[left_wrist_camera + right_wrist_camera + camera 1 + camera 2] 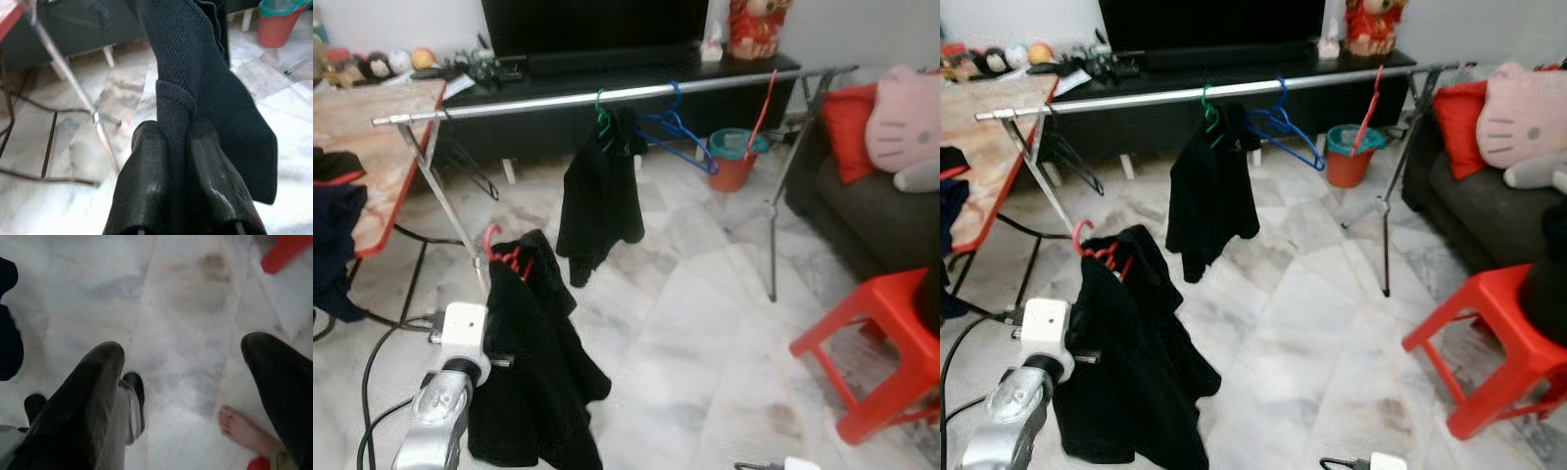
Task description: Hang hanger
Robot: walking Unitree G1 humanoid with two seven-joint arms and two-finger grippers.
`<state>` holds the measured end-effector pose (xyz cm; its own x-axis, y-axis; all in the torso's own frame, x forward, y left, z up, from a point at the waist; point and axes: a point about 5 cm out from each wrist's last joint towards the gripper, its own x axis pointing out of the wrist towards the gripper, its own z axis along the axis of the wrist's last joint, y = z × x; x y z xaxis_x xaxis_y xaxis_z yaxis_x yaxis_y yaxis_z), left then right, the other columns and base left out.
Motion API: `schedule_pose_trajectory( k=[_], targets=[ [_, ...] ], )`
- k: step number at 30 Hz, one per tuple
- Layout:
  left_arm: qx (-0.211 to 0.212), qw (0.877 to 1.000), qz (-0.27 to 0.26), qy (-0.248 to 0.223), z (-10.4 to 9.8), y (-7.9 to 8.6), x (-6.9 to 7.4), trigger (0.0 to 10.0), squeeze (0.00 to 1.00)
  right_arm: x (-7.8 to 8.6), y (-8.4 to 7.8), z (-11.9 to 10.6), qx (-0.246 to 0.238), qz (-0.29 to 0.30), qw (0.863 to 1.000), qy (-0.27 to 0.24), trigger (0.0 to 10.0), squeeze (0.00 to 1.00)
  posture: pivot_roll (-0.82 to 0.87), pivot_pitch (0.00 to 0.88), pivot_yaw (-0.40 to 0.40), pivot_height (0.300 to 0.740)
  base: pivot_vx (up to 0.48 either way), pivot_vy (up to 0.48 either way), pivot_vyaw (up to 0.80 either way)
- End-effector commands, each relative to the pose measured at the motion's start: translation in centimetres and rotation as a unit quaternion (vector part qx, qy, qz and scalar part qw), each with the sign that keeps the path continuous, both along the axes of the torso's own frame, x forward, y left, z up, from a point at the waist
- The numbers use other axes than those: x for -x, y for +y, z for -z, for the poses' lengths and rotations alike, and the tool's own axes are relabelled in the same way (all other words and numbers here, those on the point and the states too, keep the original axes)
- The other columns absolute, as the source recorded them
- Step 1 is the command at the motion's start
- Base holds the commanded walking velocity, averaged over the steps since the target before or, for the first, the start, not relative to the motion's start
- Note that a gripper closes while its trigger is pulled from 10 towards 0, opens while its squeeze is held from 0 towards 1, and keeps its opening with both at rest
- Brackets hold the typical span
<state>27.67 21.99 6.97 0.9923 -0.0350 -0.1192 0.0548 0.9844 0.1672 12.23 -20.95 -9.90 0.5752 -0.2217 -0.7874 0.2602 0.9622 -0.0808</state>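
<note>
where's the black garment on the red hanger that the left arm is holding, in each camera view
Left eye view: black garment lower left, beside the left arm.
Right eye view: lower left.
Left wrist view: centre, pinched in the left gripper.
Right wrist view: a dark shape at one edge, cannot tell.
Shared landmark: the orange bucket.

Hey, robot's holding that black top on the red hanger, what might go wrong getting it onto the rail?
The left gripper pinches only cloth of the black garment, not the red hanger, so the hanger may slip out. The rail already carries another black garment and a blue hanger, which could snag. A bare foot is nearby.
</note>
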Motion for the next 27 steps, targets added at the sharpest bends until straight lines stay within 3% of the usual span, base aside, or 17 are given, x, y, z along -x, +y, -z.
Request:
schedule_pose_trajectory(
  k=[1,9,10,11,12,14,18,22,23,25,27],
  targets=[
    [-0.007,0.999,0.025,-0.031,-2.1,-0.1,-0.9,10.0,0.0,-0.3,0.1,-0.2,0.007,-0.009,1.0,-0.018,10.0,0.0,-0.11,0.0,0.009,0.74,0.0,0.0,0.0],
    [-0.055,0.988,0.147,-0.012,-3.9,-1.3,-2.0,10.0,0.0,-1.3,-0.1,-1.1,0.061,-0.049,0.995,-0.068,10.0,0.0,-0.12,0.0,0.004,0.74,0.0,0.0,0.0],
    [-0.063,0.983,0.171,-0.012,-4.6,-1.6,-2.3,10.0,0.0,-4.3,-1.0,-2.8,0.105,-0.088,0.983,-0.121,10.0,0.0,-0.12,0.0,0.004,0.74,0.0,0.0,0.0],
    [-0.071,0.978,0.196,-0.014,-5.3,-2.0,-2.7,10.0,0.0,-8.9,-2.3,-6.2,0.16,-0.126,0.958,-0.204,10.0,0.0,-0.12,0.0,0.002,0.74,0.0,0.0,0.0],
    [-0.076,0.974,0.212,-0.017,-6.1,-2.4,-3.2,10.0,0.0,-10.6,-2.7,-7.7,0.155,-0.104,0.952,-0.243,10.0,0.0,-0.13,0.0,0.002,0.74,0.0,0.0,0.0],
    [-0.077,0.973,0.215,-0.018,-6.3,-2.5,-3.3,10.0,0.0,-10.8,-2.8,-7.9,0.15,-0.096,0.952,-0.248,10.0,0.0,-0.13,0.0,0.002,0.74,0.0,0.0,0.0],
    [-0.067,0.961,0.266,-0.02,-7.0,-4.5,-3.7,10.0,0.0,-13.5,-2.9,-12.0,0.171,-0.14,0.919,-0.328,10.0,0.0,-0.14,0.0,0.007,0.74,0.0,0.0,0.0],
    [-0.055,0.943,0.329,-0.014,-7.1,-7.2,-3.1,10.0,0.0,-15.1,-0.3,-14.8,0.125,-0.215,0.886,-0.391,10.0,0.0,-0.14,0.0,0.0,0.74,0.0,0.0,0.0],
    [-0.055,0.943,0.329,-0.014,-7.1,-7.2,-3.1,10.0,0.0,-15.1,-0.3,-14.8,0.125,-0.215,0.886,-0.391,10.0,0.0,-0.14,0.0,0.0,0.74,0.0,0.0,0.0],
    [-0.048,0.927,0.372,-0.01,-7.5,-9.0,-2.2,10.0,0.0,-15.0,2.2,-16.7,0.091,-0.302,0.855,-0.412,10.0,0.0,-0.14,0.0,-0.009,0.74,0.0,0.0,0.0],
    [-0.046,0.925,0.377,-0.011,-7.6,-9.2,-2.1,10.0,0.0,-14.9,2.5,-16.9,0.087,-0.312,0.851,-0.414,10.0,0.0,-0.14,0.0,-0.009,0.74,0.0,0.0,0.0]
  ],
)
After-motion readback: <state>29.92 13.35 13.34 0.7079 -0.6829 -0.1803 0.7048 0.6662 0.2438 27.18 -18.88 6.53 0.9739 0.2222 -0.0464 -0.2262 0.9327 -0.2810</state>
